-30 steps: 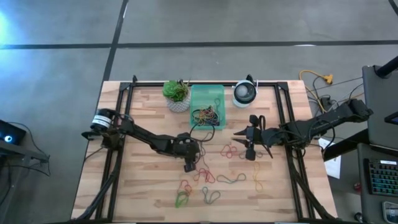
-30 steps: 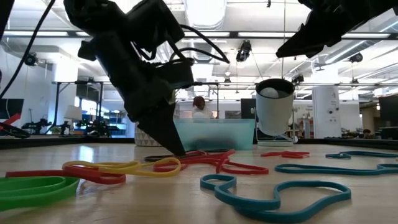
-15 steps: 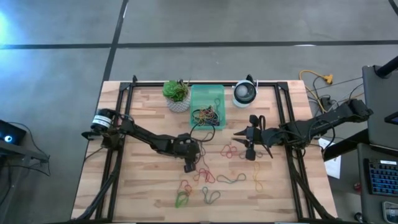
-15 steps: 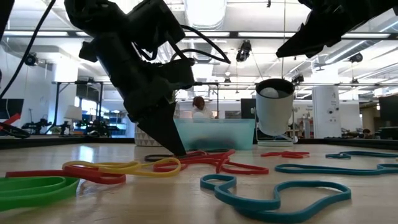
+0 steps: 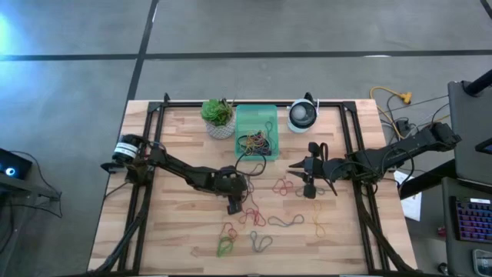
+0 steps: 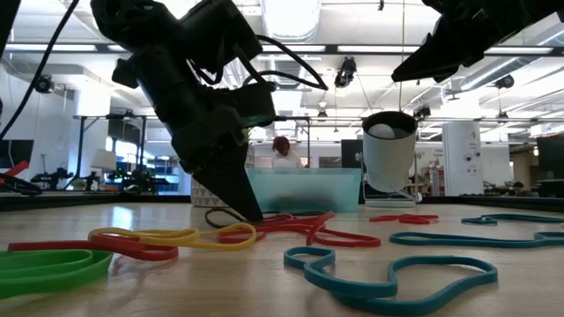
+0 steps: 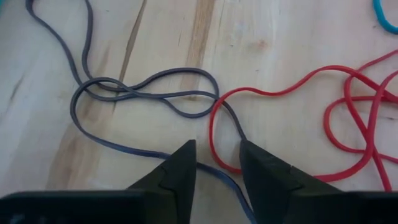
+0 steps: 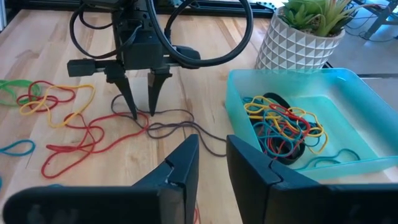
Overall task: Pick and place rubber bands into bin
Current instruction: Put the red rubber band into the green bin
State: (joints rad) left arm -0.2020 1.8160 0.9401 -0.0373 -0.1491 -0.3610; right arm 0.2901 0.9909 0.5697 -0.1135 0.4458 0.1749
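The mint-green bin (image 5: 256, 131) stands at the table's far middle with several rubber bands inside (image 8: 283, 124). More bands lie loose on the wood: red (image 5: 252, 215), green (image 5: 224, 246), teal (image 5: 286, 221), yellow (image 5: 318, 223). My left gripper (image 5: 234, 203) is open and points down, its fingertips at the table top (image 7: 217, 163). The fingers stand on either side of a strand of a dark band (image 7: 143, 93) and the curve of a red band (image 7: 280, 93). My right gripper (image 5: 307, 183) is open and empty, raised right of the bin (image 8: 214, 155).
A white pot with a green plant (image 5: 219, 118) stands left of the bin, and a round white-and-dark device (image 5: 303, 115) stands to its right. Black frame rails (image 5: 150, 154) run along the table's sides. Black cables loop by the left gripper (image 8: 186, 37). A person shows far behind (image 6: 282, 150).
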